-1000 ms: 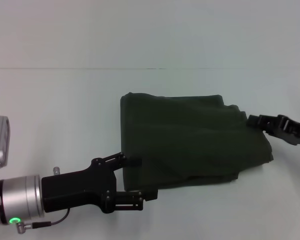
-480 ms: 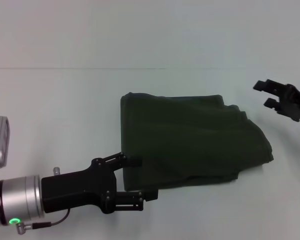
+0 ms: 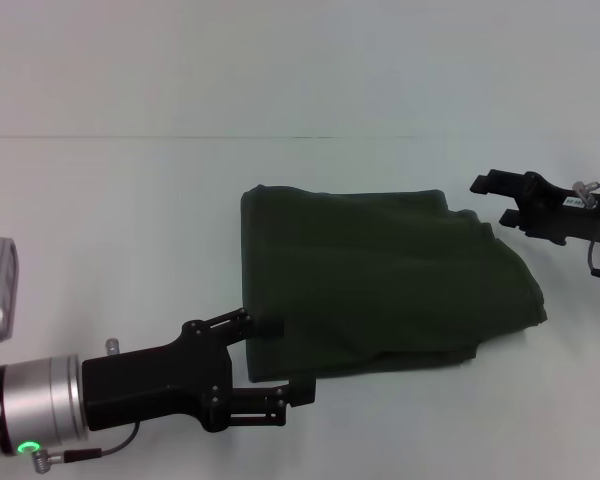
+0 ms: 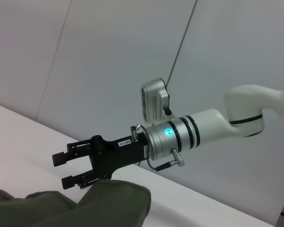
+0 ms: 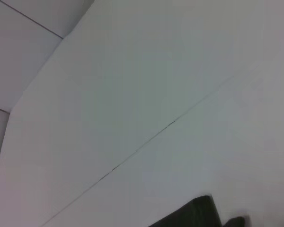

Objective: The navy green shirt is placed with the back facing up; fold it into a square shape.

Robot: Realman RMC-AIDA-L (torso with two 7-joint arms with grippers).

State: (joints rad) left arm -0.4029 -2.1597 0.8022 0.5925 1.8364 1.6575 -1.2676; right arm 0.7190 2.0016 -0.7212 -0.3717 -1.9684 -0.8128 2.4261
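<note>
Navy green shirt point(image 3: 380, 280) lies folded into a rough block at the centre of the white table point(image 3: 120, 220), its long axis running left to right, the right end tapering to an uneven corner. My left gripper point(image 3: 280, 360) sits at the near-left corner, fingers spread wide, one hovering above the cloth's left edge and the other just beside its near edge; it clamps nothing. My right gripper point(image 3: 492, 200), jaws parted and empty, hangs just off the far-right corner, clear of the fabric. Judged from this, the untidy right end lies nearest my right gripper, which is better placed to square it.
</note>
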